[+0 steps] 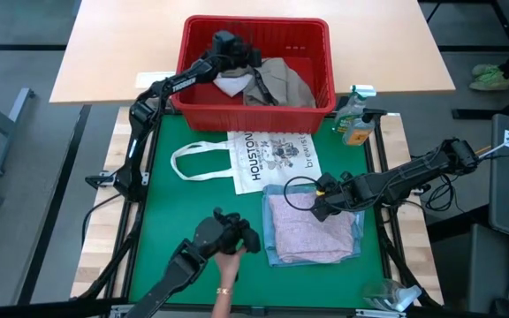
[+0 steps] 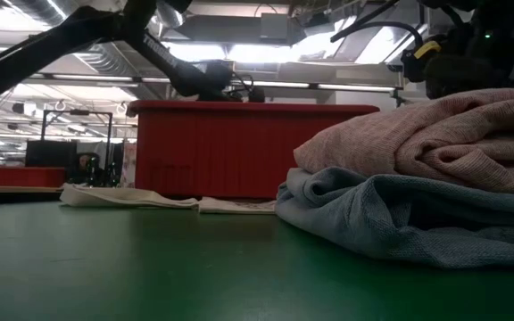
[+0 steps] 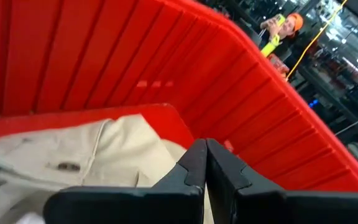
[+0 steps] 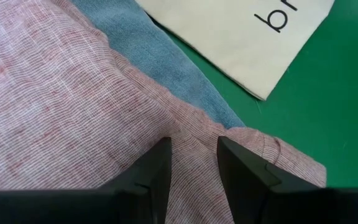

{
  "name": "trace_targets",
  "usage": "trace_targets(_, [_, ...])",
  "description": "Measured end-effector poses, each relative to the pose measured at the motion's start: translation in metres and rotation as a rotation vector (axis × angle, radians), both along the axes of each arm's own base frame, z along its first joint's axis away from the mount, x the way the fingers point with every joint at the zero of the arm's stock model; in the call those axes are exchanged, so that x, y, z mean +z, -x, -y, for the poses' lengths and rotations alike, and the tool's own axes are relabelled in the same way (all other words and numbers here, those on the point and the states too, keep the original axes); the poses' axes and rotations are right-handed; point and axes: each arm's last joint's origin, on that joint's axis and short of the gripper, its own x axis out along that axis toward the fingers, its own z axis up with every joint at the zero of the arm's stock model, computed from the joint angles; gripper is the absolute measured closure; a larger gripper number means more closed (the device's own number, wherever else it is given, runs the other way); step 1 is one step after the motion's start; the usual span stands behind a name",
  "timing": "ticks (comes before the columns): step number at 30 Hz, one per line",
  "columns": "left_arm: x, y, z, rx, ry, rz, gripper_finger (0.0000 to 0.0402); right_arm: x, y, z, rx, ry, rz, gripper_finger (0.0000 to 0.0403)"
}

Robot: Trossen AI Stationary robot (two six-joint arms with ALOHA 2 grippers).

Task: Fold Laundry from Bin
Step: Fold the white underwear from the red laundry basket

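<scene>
**Left gripper in the bin, right gripper over the folded stack**

Green matting covers the table, with a pale wooden tabletop beyond it at twelve o'clock. On it sits the red bin – inside lie a khaki-grey garment and a white piece. The left gripper reaches into the bin, its fingers pressed together with nothing visibly between them, just above the khaki-grey cloth. Toward four o'clock, a folded pale pink garment rests on a folded light blue one. The right gripper hovers low over the pink cloth's edge, fingers spread – whether they touch it cannot be told. A white HOUSTON tote bag lies flat between bin and stack. At six o'clock a person's hand holds the end of a third black arm above the matting.
</scene>
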Motion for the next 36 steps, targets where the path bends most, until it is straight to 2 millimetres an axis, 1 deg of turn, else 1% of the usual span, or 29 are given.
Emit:
trace_targets(5, [0.002,0.001,-0.001,0.058,-0.012,-0.014,0.0401,0.0,0.0,0.0,0.005,0.001,-0.002,0.0272])
trace_targets(8, [-0.001,0.003,-0.002,0.128,-0.013,-0.068,0.0391,0.0,0.0,0.0,0.005,0.001,-0.002,0.0272])
trace_targets(11, [-0.006,0.007,-0.003,0.159,-0.024,-0.16,0.0368,0.0,0.0,0.0,0.005,0.001,-0.001,0.0272])
trace_targets(15, [-0.015,0.015,-0.004,0.214,0.011,-0.272,0.0325,0.0,0.0,0.0,0.005,0.001,-0.002,0.0272])
trace_targets(19, [-0.025,0.027,-0.004,0.28,0.051,-0.441,0.0283,0.0,0.0,0.0,0.005,0.001,-0.002,0.0272])
trace_targets(24, [-0.036,0.042,-0.003,0.378,0.098,-0.652,0.0249,0.0,0.0,0.0,0.004,0.001,-0.001,0.0272])
trace_targets(26, [-0.039,0.047,-0.003,0.4,0.098,-0.711,0.024,0.0,0.0,0.0,0.004,0.001,-0.002,0.0272])
trace_targets(33, [-0.056,0.051,-0.004,0.39,0.128,-0.744,0.0226,0.0,0.0,0.0,0.004,0.001,-0.001,0.0272])
trace_targets(36, [-0.071,0.05,-0.006,0.38,0.153,-0.767,0.0225,0.0,0.0,0.0,0.004,0.001,-0.001,0.0272])
